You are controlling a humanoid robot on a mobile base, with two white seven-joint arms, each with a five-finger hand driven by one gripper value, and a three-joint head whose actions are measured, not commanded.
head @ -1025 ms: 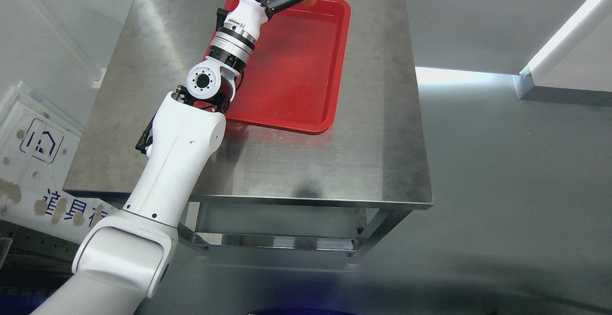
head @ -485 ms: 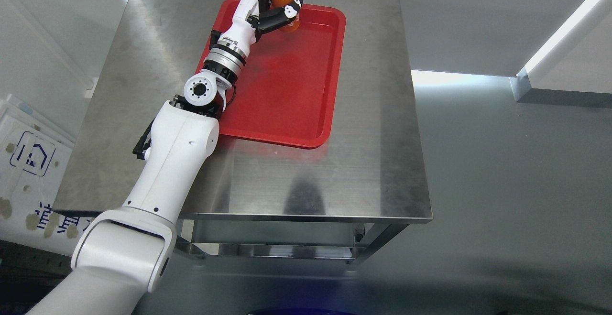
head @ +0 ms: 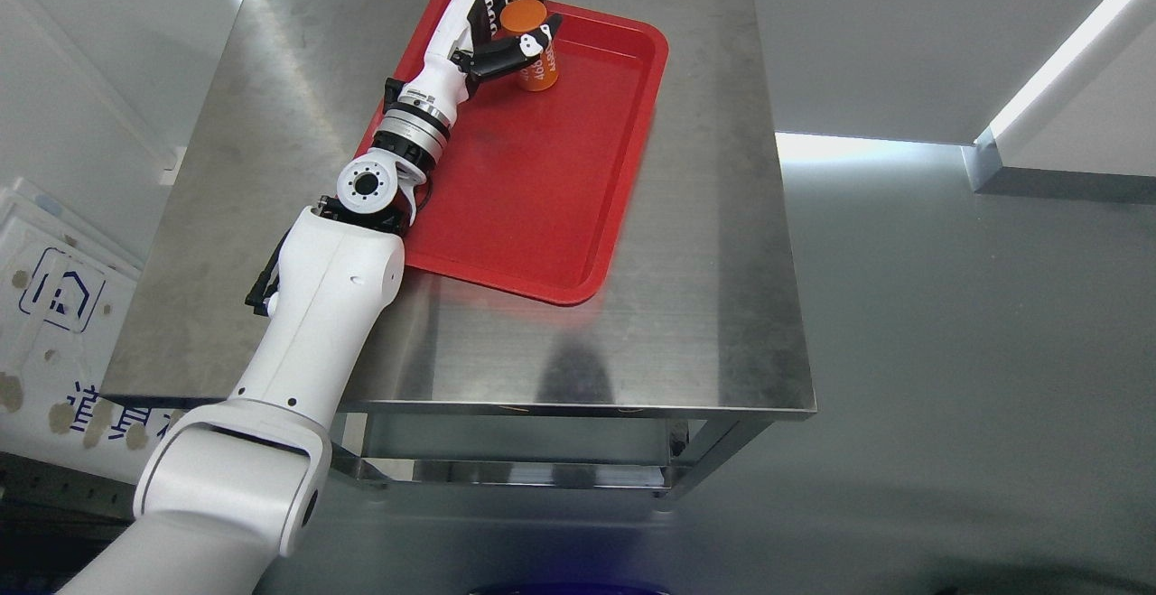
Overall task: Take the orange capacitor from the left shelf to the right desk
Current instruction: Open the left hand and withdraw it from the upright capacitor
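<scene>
Upright on red tray [head: 560, 180] atop steel desk [head: 722, 243] — orange capacitor [head: 533, 62], squat cylinder, white print on side; left hand [head: 501, 13] beside it, fingers spread, released.

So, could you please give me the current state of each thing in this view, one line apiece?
Orange capacitor: upright, standing in the far part of the tray.
Left hand: open, fingers spread around the capacitor; the thumb seems to touch its side.
Red tray: lying flat on the table, holding only the capacitor.
Steel table: bearing the tray.
Right hand: not in view.
</scene>
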